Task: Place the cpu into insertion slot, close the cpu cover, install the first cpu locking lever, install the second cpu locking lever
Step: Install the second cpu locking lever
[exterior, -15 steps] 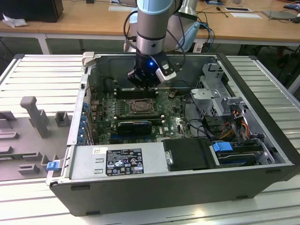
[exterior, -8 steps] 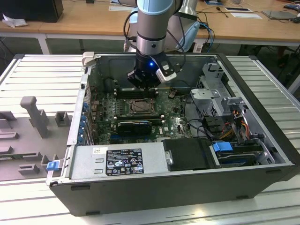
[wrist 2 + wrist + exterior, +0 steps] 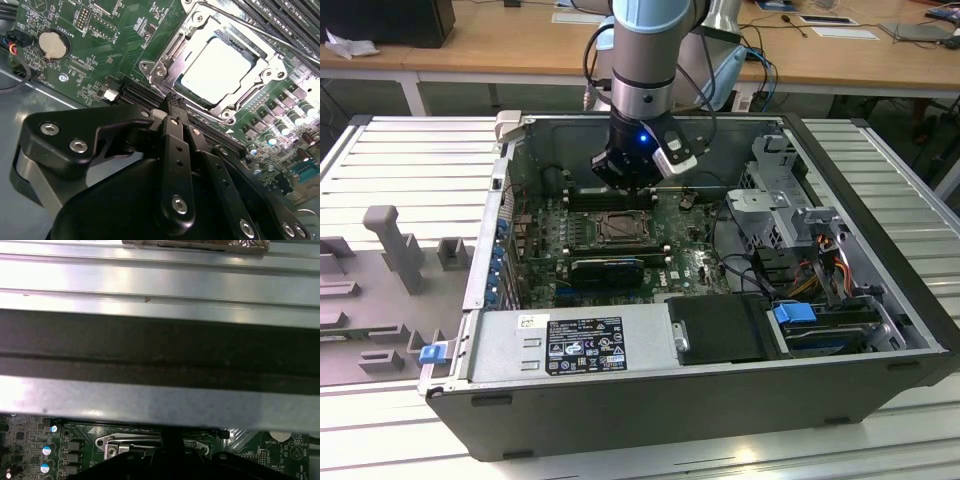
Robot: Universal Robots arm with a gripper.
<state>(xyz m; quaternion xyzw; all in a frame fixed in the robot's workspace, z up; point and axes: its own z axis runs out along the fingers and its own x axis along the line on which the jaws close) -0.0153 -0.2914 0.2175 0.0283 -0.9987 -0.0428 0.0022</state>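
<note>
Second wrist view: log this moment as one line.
cpu: seated in insertion slot | cpu cover: down | hand: shut, empty, beside socket

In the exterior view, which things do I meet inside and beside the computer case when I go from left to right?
Grey plastic fixtures on the ribbed table → blue latch at the case corner → insertion slot on the green board → silver drive cage → blue drive clip.
</note>
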